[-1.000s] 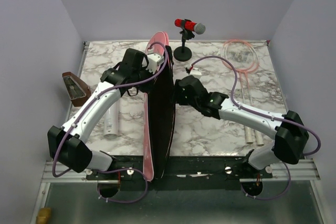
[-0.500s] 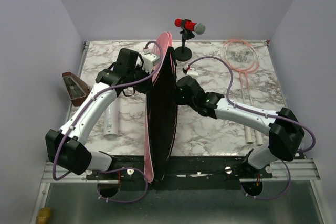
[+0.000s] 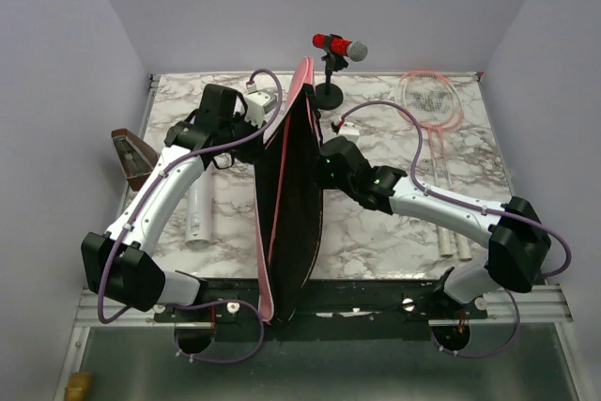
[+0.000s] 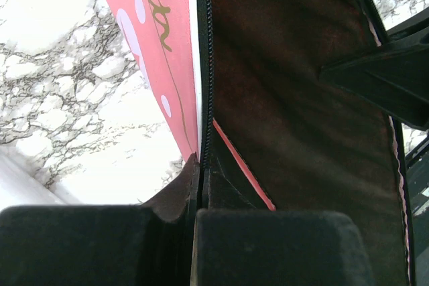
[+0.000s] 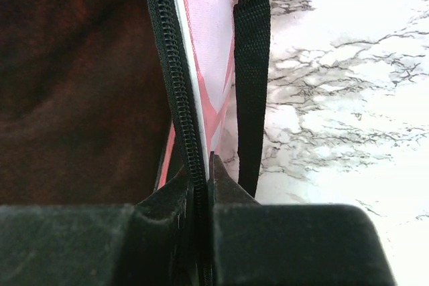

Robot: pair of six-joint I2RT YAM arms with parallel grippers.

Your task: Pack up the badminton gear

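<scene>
The long pink bag [image 3: 286, 204] stands on edge down the middle of the table, its mouth held open and its dark lining showing. My left gripper [image 3: 266, 117] is shut on the bag's left zipper edge [image 4: 203, 132]. My right gripper [image 3: 319, 159] is shut on the right zipper edge [image 5: 191, 138], beside the black strap [image 5: 251, 65]. Two pink-framed rackets [image 3: 430, 105] lie at the far right, white handles toward the front. The long white tube [image 3: 200, 213] lies left of the bag, partly under my left arm.
A red microphone on a black stand [image 3: 331, 68] is at the back centre, just behind the bag's far end. A small brown wedge-shaped box [image 3: 131, 159] sits at the table's left edge. Purple walls enclose the table on three sides.
My left gripper has pulled the bag's edges apart, so its mouth gapes wider. The bag's far end has swung right, toward the microphone stand. My left gripper has moved back and left.
</scene>
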